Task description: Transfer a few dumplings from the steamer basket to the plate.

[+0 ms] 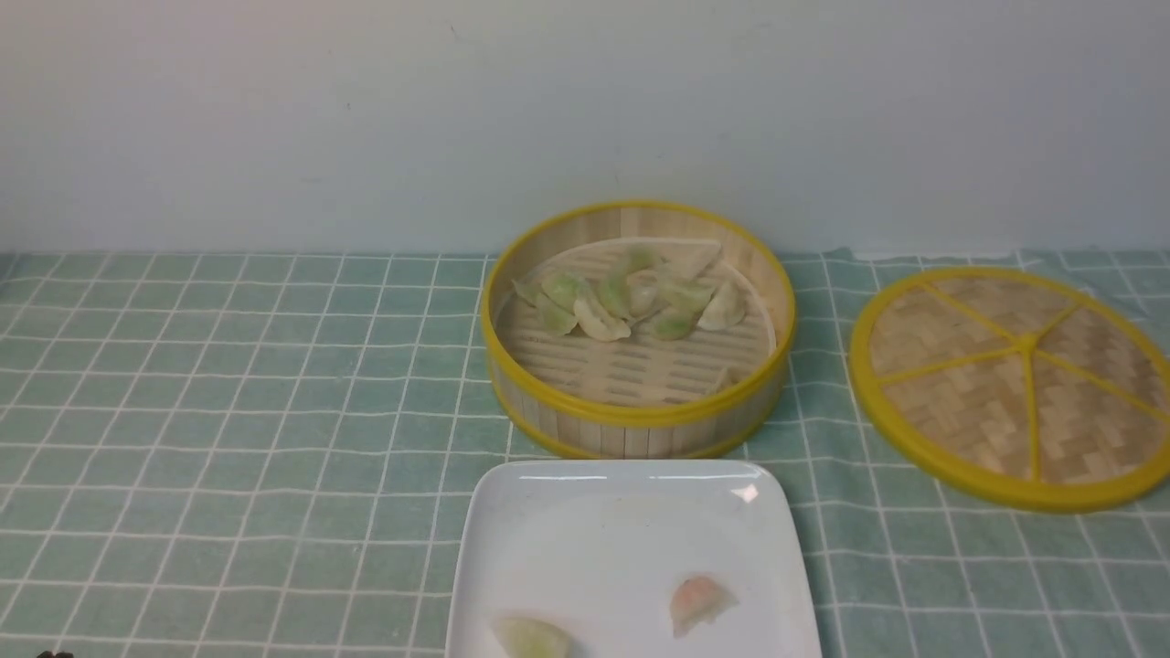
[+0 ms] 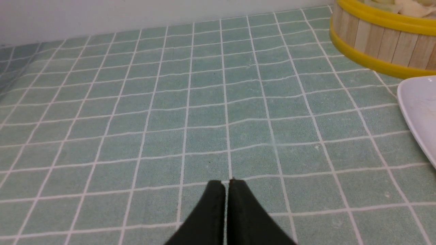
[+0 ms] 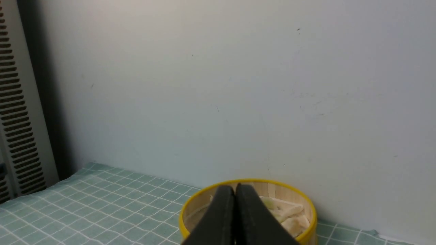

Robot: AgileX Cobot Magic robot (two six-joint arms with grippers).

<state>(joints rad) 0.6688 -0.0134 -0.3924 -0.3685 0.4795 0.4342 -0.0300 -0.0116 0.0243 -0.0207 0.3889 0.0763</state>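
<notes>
The steamer basket (image 1: 637, 416) stands at the table's middle, with several pale green and whitish dumplings (image 1: 631, 297) in its far half. The white plate (image 1: 594, 539) lies just in front of it and holds a pale green dumpling (image 1: 533, 637) and a pinkish-orange dumpling (image 1: 697, 601). Neither gripper shows in the front view. My left gripper (image 2: 226, 182) is shut and empty over bare cloth, left of the basket (image 2: 378, 41) and the plate (image 2: 420, 109). My right gripper (image 3: 235, 186) is shut and empty, raised and facing the basket (image 3: 308, 211) and the wall.
The flat woven lid (image 1: 1015, 384) with yellow spokes lies on the cloth right of the basket. A green checked tablecloth (image 1: 228, 411) covers the table. A pale wall stands right behind the basket. A slotted grey panel (image 3: 17, 112) shows in the right wrist view.
</notes>
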